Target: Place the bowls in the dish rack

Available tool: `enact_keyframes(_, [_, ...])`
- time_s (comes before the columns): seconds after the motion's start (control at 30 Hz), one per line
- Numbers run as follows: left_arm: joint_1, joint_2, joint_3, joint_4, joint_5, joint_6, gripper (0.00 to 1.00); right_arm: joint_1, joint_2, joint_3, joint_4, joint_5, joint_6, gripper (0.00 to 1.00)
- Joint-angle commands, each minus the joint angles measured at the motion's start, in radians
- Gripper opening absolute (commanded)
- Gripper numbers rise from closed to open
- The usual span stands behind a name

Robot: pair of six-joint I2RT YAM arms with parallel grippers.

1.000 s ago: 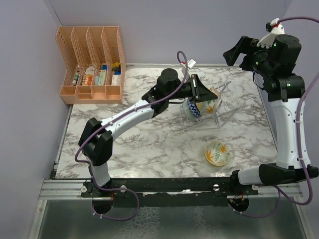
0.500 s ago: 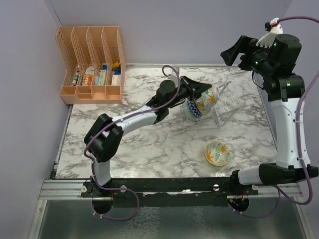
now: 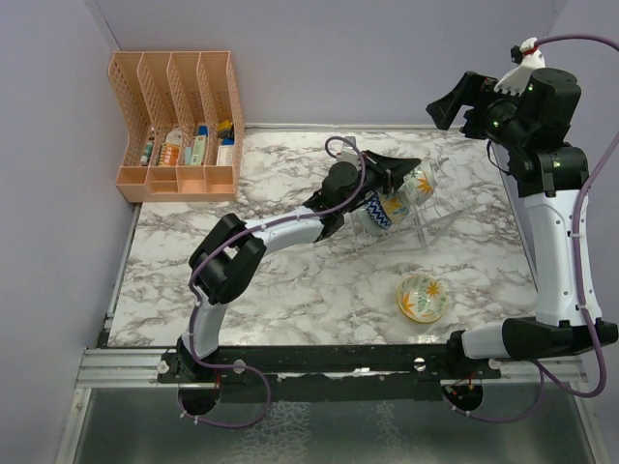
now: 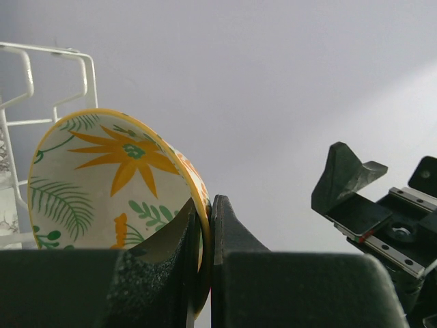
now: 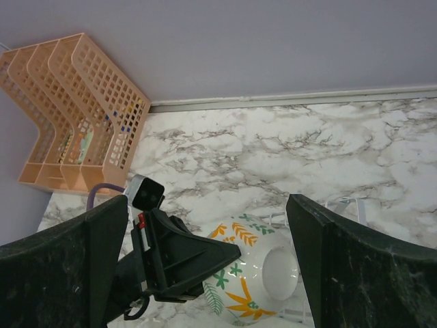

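**Left arm at the rack, bowl pinched by its rim**

The left arm stretched diagonally across the table. The left gripper (image 4: 208, 212) was clamped on the rim of the orange-flowered bowl (image 4: 116, 178), which was tilted on edge at the dish rack (image 3: 437, 224), beside a blue-patterned bowl (image 3: 375, 213) standing in it. The right arm stood upright, and the right gripper (image 3: 447, 104) was raised high with its fingers spread wide. A yellow bowl (image 3: 423, 297) lay on the marble.

Lab cell: bare walls (image 3: 338, 58), marble-print tabletop (image 3: 290, 280).
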Motion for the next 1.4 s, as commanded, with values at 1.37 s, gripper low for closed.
enact_keyframes(1.37, [-0.001, 0.053, -0.063, 0.043, -0.036, -0.017, 0.01, -0.008, -0.022, -0.074, 0.050, -0.042, -0.021, 0.99])
